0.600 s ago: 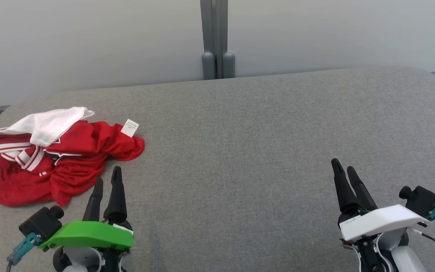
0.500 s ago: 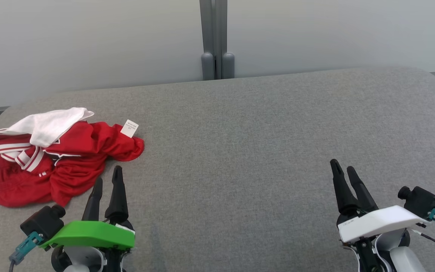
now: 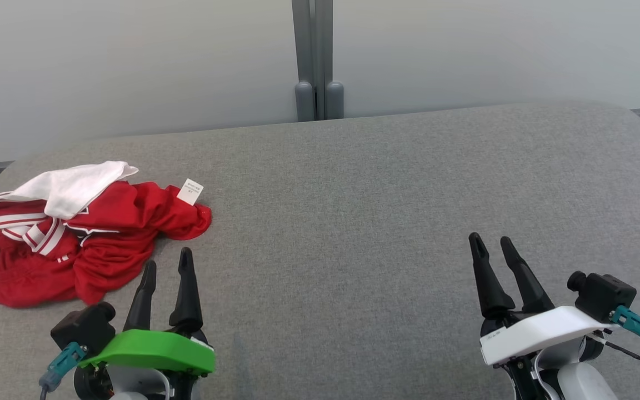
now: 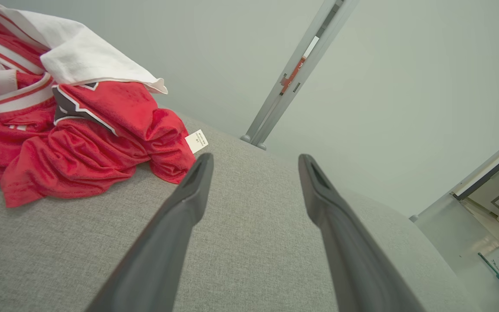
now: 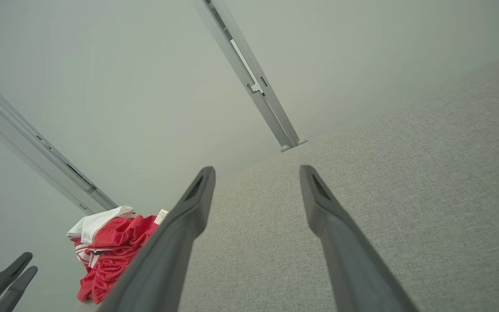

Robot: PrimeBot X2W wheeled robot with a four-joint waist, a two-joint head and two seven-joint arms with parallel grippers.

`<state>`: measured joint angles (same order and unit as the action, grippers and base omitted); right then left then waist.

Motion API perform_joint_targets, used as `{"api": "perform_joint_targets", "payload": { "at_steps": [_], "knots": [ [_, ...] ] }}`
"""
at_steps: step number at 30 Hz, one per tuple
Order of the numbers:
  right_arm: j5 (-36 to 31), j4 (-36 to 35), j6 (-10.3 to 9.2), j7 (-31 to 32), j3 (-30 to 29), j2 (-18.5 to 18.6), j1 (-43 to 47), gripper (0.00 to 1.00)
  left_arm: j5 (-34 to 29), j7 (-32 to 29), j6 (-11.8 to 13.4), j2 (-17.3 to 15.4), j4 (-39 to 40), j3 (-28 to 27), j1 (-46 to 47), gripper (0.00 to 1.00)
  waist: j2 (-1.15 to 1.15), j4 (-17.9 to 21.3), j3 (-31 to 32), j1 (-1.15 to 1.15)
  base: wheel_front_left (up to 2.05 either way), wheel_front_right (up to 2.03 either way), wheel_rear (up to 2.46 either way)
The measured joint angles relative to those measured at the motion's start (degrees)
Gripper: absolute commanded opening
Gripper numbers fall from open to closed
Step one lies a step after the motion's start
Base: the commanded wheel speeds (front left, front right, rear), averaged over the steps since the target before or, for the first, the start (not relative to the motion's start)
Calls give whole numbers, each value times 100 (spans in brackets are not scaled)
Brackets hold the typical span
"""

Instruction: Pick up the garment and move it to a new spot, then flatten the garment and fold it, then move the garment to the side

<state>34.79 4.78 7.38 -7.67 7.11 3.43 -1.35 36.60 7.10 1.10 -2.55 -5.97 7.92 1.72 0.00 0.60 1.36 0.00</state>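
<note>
While the garment (image 3: 75, 239) lies crumpled in a heap at the left end of the grey upholstered surface (image 3: 353, 211), neither pincer is in contact with it. The garment is red with white striped trim. A white portion is folded over its far side and a small white label (image 3: 190, 191) stands out at its right edge. The left gripper (image 3: 168, 258), under a green housing, sits at the near left, its fingers spread wide with nothing between them. Its tips are just beside the garment's near right hem, apart from the cloth. The right gripper (image 3: 489, 239), under a white housing, sits at the near right, well apart from the garment, equally wide and empty, over bare fabric. A grey post (image 3: 313, 61) rises against the pale wall behind the far edge.
</note>
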Motion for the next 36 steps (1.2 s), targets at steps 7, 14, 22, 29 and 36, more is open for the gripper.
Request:
{"api": "perform_joint_targets", "payload": {
  "at_steps": [7,14,22,29,36],
  "knots": [
    [-434,-53,0,-101,68,-11,80,100,-366,108,114,-2,-12,86,-54,100,0,-7,35,0,0,0,0],
    [-789,-84,0,-200,98,-15,107,100,-761,197,144,-3,-2,151,-63,100,0,-30,48,0,0,0,0],
    [-1145,-112,1,-289,114,-26,120,100,-1271,308,114,-4,1,197,-92,100,0,-54,43,0,0,0,0],
    [-1501,-107,1,-365,111,-34,199,100,-1575,408,58,-7,-21,257,-148,100,0,-48,78,0,0,0,0],
    [-1831,-99,2,-453,96,-41,224,100,-1812,485,102,-9,-2,289,-194,100,0,-36,105,0,0,0,0]
  ]
}}
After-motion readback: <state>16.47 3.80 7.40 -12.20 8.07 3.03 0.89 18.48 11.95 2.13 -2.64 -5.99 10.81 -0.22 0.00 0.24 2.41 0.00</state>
